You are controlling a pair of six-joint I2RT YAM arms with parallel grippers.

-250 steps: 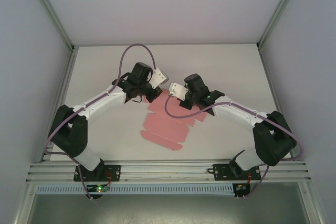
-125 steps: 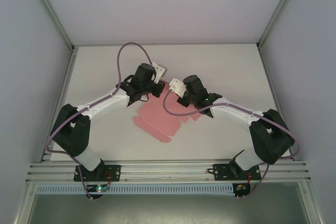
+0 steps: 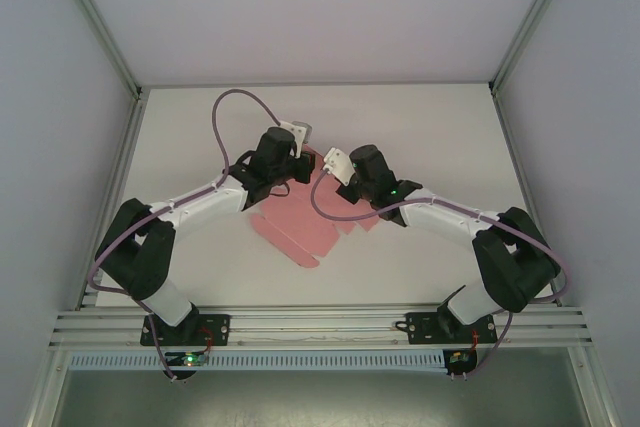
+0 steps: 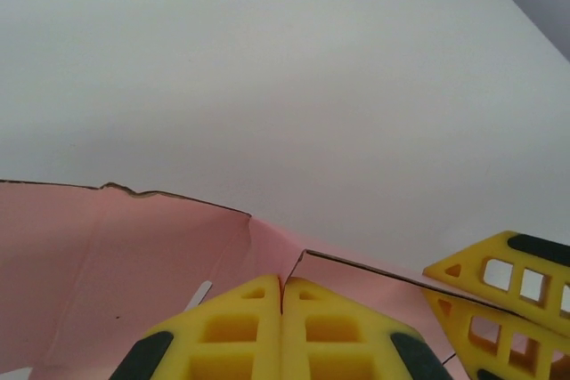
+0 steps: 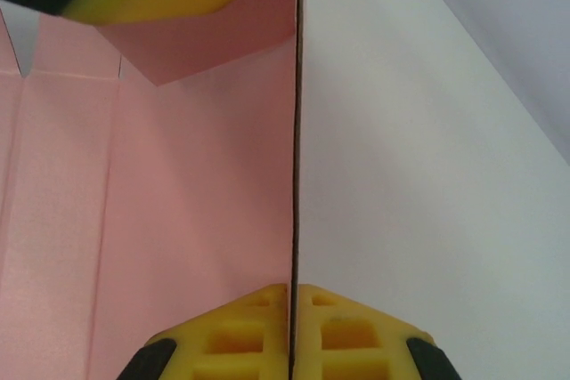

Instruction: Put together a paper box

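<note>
Paper box (image 3: 297,234) is, at this point, a partly folded pink die-cut sheet. It lies mid-table (image 3: 190,137) between the two arms, with its far edge apparently lifted and its near flaps pointing toward the bases.

On the left, the left gripper (image 4: 281,284) has its yellow pads pressed together on a thin flap edge, right beside a slit in the card. On the right, the right gripper (image 5: 291,291) pinches a neighbouring panel, whose edge runs straight up from between its pads. The two grips sit near each other along the same far edge.

The step in hand looks like raising a wall along a crease. To do it well, I judge that both pinches should hold firm without sliding. The wrists should turn about the crease line rather than pull apart, since the slit by the left pads could tear. The rest of the sheet should lie flat on the table.
</note>
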